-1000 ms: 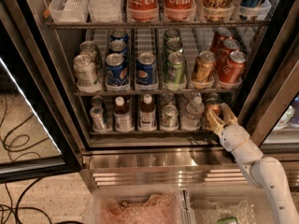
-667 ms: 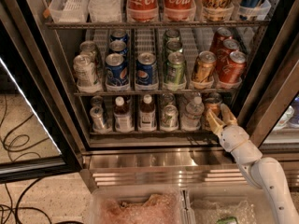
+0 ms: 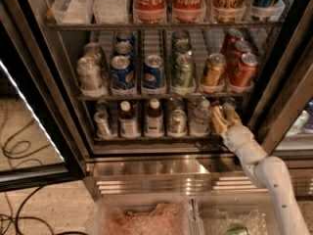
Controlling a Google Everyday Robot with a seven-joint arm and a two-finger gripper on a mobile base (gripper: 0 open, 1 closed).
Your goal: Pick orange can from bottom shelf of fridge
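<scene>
The fridge (image 3: 57, 97) stands open in front of me. My gripper (image 3: 224, 117) is inside the right end of the bottom shelf (image 3: 146, 137), on a white arm that comes up from the lower right. At the gripper's tip only a silver lid shows, with a little dull orange side below it: the orange can (image 3: 229, 105). The gripper covers the rest of the can. A clear water bottle (image 3: 200, 116) stands just left of the gripper.
Brown bottles (image 3: 154, 116) and silver cans (image 3: 177, 120) fill the bottom shelf's other lanes. A golden can (image 3: 213, 70) and red cans (image 3: 242, 68) sit on the rack above. The glass door (image 3: 29, 131) hangs open at left. Clear bins (image 3: 142, 214) lie below the steel base.
Almost nothing differs. The gripper stays at the right end of the bottom shelf, just a little further left and further in than before.
</scene>
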